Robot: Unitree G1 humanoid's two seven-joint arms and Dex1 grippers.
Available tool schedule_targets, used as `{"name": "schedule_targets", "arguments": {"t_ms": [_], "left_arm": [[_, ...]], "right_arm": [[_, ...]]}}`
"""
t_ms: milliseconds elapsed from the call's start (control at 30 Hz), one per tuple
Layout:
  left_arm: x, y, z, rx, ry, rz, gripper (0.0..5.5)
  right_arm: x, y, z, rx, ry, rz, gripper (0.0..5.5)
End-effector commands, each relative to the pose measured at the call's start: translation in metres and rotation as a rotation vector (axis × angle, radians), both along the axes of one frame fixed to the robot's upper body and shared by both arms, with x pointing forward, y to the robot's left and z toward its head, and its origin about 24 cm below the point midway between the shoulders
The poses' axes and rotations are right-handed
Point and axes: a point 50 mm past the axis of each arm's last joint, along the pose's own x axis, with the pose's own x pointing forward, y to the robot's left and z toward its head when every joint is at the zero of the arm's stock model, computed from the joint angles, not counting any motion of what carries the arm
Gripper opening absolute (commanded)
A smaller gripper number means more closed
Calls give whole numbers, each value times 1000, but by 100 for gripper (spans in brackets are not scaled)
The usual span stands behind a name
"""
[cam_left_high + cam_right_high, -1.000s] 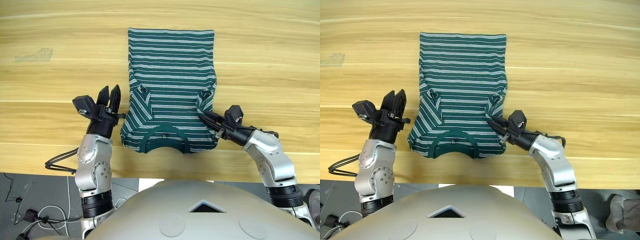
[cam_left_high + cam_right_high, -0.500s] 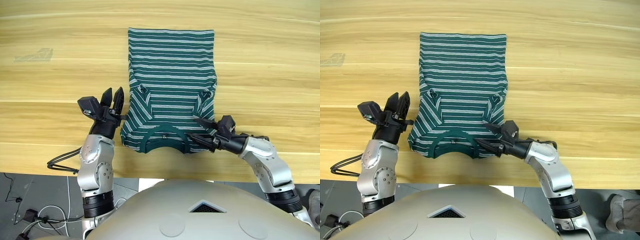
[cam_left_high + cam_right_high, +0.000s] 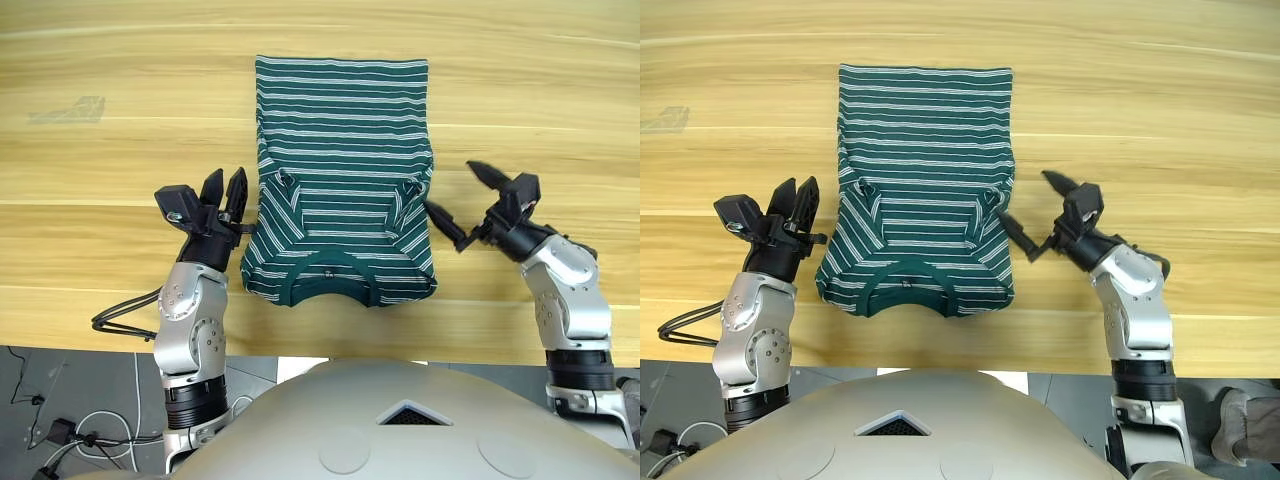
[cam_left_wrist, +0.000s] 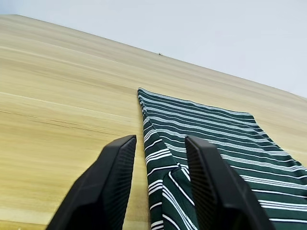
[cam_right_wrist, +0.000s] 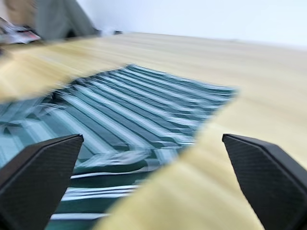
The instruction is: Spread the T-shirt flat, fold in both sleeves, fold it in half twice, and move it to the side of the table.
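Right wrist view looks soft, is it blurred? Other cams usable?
Right wrist view: yes, the green white-striped T-shirt and the light wooden table are smeared, stripes streaked; left wrist view: stripes crisp; both eye views: sharp, even light, no glare.

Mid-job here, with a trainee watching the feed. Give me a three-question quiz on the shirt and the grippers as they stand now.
1. True or false: both sleeves of the T-shirt are folded in over its body.
2. The right gripper is: A) shut on the neckline; B) open, beside the shirt's edge; C) shut, resting on the far hem.
3. Which end of the shirt lies nearest the robot?

Key: 1 true; 2 B; 3 the collar.
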Motion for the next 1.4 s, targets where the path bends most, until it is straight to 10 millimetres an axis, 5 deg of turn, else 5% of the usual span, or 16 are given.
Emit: {"name": "schedule_targets", "arguments": {"t_ms": [33, 267, 867, 1400], "left_arm": [[0, 1, 0, 20, 3, -1, 191], [0, 1, -1, 18, 4, -1, 191], [1, 3, -4, 27, 13, -1, 191], [3, 3, -2, 64, 3, -12, 191]], "right_arm": [[15, -1, -2, -96, -93, -105, 537], [27, 6, -7, -159, -163, -165, 537], [14, 48, -25, -220, -163, -17, 537], [6, 52, -40, -248, -101, -23, 537]]}}
